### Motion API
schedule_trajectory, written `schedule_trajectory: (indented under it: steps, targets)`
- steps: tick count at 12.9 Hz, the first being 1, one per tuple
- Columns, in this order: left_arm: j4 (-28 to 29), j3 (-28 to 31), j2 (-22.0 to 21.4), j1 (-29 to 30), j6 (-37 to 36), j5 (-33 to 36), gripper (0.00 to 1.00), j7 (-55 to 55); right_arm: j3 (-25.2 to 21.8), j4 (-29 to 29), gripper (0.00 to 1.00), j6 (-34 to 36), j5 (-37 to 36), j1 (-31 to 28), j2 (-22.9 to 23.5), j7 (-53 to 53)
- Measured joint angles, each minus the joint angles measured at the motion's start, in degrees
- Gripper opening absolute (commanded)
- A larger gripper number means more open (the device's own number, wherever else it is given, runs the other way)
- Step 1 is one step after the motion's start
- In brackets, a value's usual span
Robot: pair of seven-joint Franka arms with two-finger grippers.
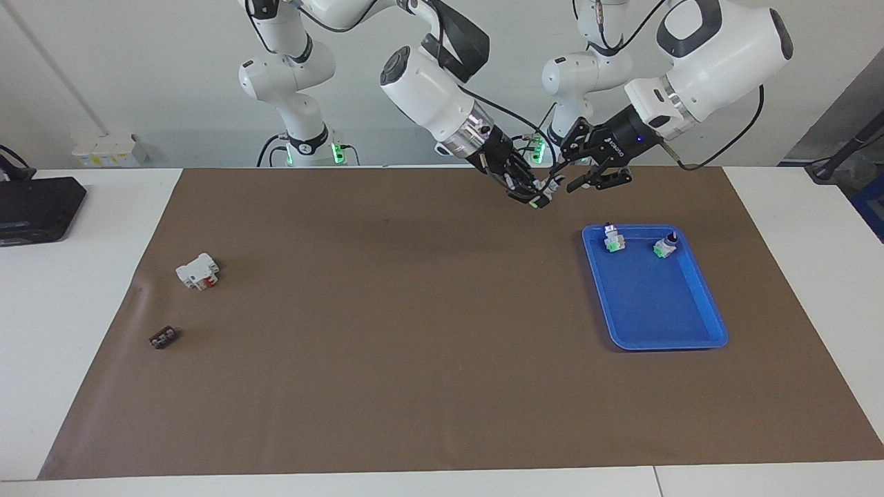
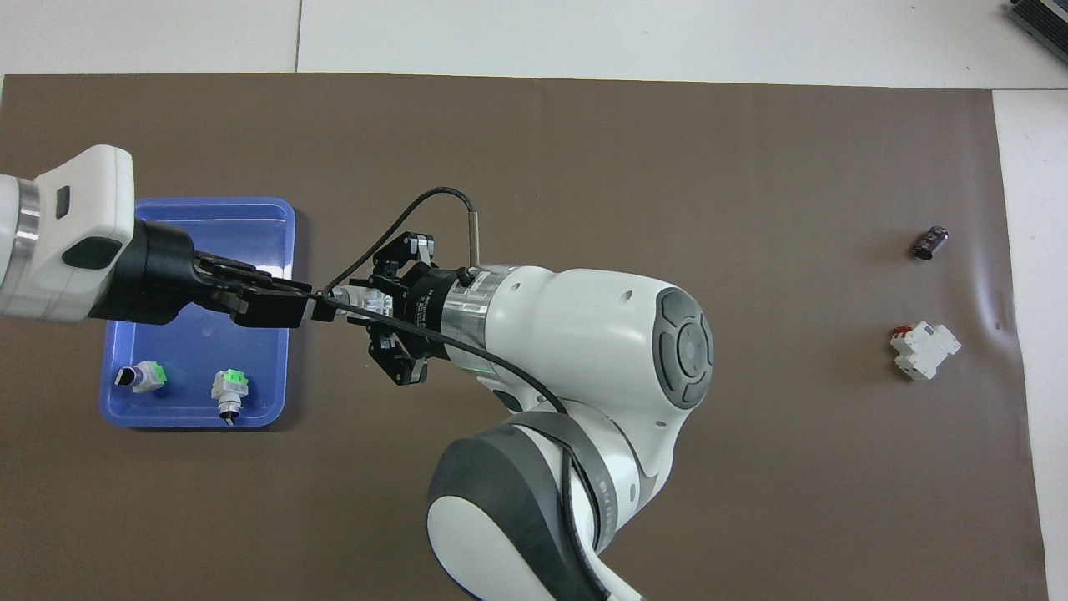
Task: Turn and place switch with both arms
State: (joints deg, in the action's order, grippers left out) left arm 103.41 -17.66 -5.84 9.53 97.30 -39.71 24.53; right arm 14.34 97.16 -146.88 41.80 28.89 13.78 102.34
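Two grippers meet in the air over the brown mat [image 1: 414, 345], beside the blue tray [image 1: 697, 342]. The right gripper [image 1: 535, 197] pinches the switch [image 1: 548, 186]. The left gripper [image 1: 587, 176] is at it too, still open and not yet closed on it. Two more switches [image 1: 613, 239] sit in the tray.

You find almost no writing here. The left tool [image 1: 595, 166] carries a short white brand mark on its black body, beside a small blue light, but you cannot make out its letters. The right tool [image 2: 367, 302] shows a line of small white print on its black wrist collar, and that is unreadable too. Nothing else in either view bears a label, number or sign that you can read.
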Motion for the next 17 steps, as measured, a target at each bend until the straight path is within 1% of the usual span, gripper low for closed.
schedule_trajectory:
  steps: [6,9,12,14,15,17]
  targets:
    - [0.0,-0.06,0.0,-0.11,1.4,-0.05,0.42,0.0,0.0,0.0,0.0,0.0,0.0,0.0,0.0,0.0]
    - [0.0,-0.08,0.0,-0.14,1.64,-0.11,0.35,0.0,0.0,0.01,0.0,0.0,0.0,0.0,0.01,0.0]
    - [0.0,-0.12,-0.02,-0.19,1.69,-0.34,0.21,0.0,-0.02,0.03,0.0,0.0,0.0,0.0,0.07,0.0]
    - [0.01,-0.23,-0.09,-0.25,1.83,-0.59,0.06,0.0,-0.02,0.02,0.0,-0.06,0.0,0.0,0.19,0.0]
    - [0.01,-0.29,-0.15,-0.28,1.83,-0.84,0.02,0.06,-0.02,0.02,0.0,-0.06,0.0,0.0,0.28,0.0]
    - [0.01,-0.3,-0.15,-0.28,2.03,-0.84,0.0,0.12,-0.02,0.0,0.0,-0.06,0.0,0.0,0.28,0.0]
